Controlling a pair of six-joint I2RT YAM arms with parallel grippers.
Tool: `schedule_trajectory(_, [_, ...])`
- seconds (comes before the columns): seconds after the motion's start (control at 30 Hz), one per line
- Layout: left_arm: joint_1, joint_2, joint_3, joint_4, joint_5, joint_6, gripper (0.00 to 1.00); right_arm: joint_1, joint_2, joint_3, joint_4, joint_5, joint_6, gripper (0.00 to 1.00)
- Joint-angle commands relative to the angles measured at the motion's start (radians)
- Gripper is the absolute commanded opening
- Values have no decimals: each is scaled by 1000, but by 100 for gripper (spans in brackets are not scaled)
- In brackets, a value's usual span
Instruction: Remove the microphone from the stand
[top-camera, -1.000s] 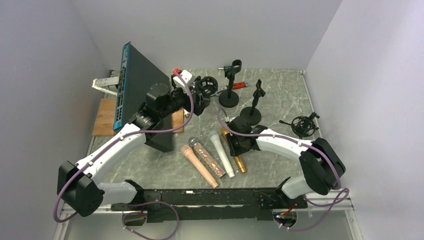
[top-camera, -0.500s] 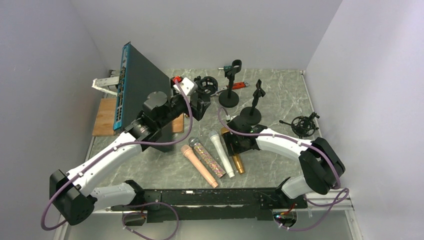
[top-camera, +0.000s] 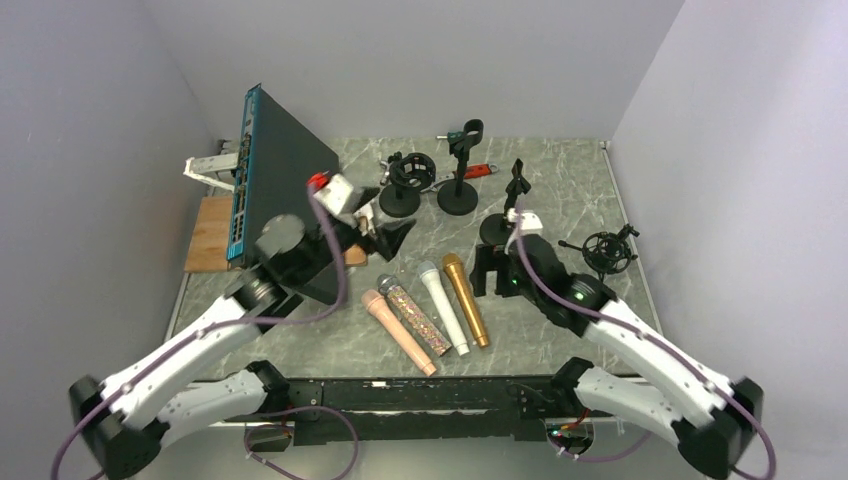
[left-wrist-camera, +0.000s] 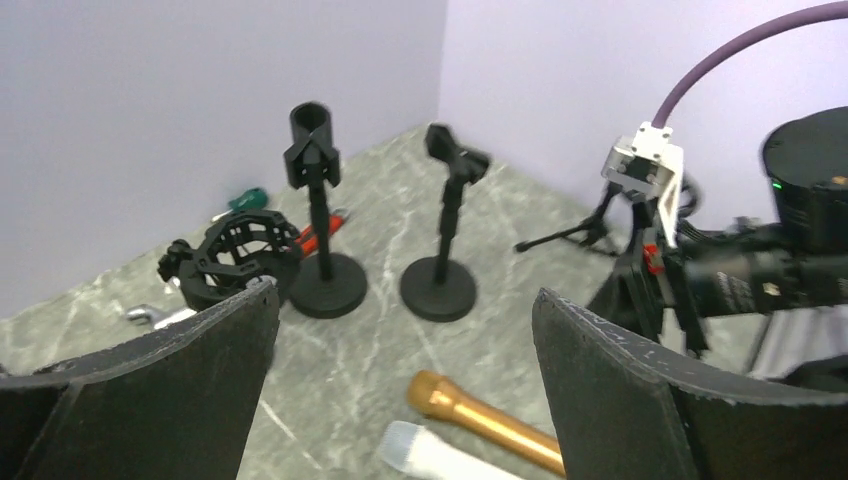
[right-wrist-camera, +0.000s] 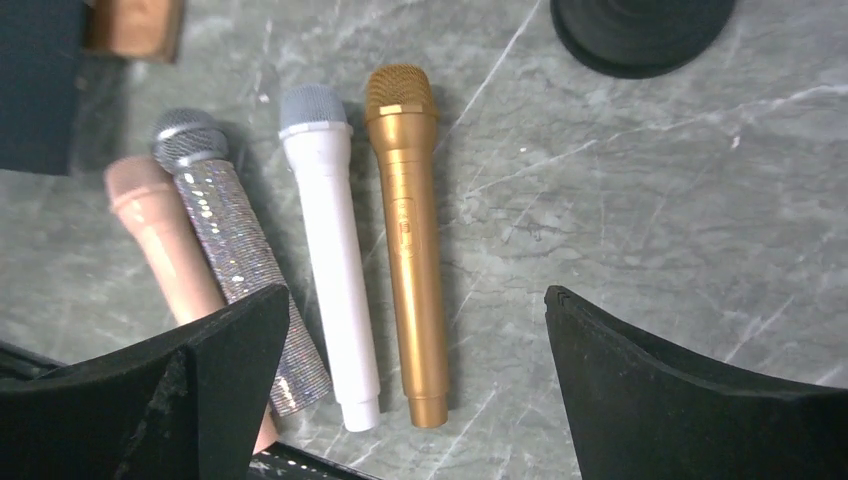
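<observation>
The gold microphone (top-camera: 466, 299) lies flat on the marble table, parallel to a white one (top-camera: 443, 307); in the right wrist view the gold microphone (right-wrist-camera: 410, 250) rests loose below my wide open right gripper (right-wrist-camera: 417, 300). Seen from above, the right gripper (top-camera: 497, 270) hovers just right of the gold microphone's head. Two black stands (top-camera: 459, 170) (top-camera: 503, 215) stand upright with empty clips. My left gripper (top-camera: 385, 232) is open and holds nothing, left of the stands; in its own view the left gripper (left-wrist-camera: 405, 310) looks toward both stands (left-wrist-camera: 318, 200) (left-wrist-camera: 447, 230).
A glitter microphone (top-camera: 412, 314) and a pink one (top-camera: 398, 332) lie left of the white one. A shock mount on a round base (top-camera: 405, 180) stands by the far stand, another shock mount (top-camera: 605, 250) at the right. A blue switch (top-camera: 270, 190) leans at the left.
My right gripper has opened and let go of the gold microphone, then risen. The left arm has pulled back from the shock mount toward the near left.
</observation>
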Motion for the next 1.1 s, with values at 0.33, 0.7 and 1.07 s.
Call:
schedule_trajectory(0.33, [-36,-926,-557,1,170,-473,99,3,-652,-270,79,-22,248,100])
schedule_trajectory(0.7, [-35,-1233,-658,-133,343,-627,99,3,-905,-448,121,-70,356,100])
schedule_trajectory(1.07, [-34,-1269,-779,56,321,-718,99,2,-1058,-511,108,-60,389,100])
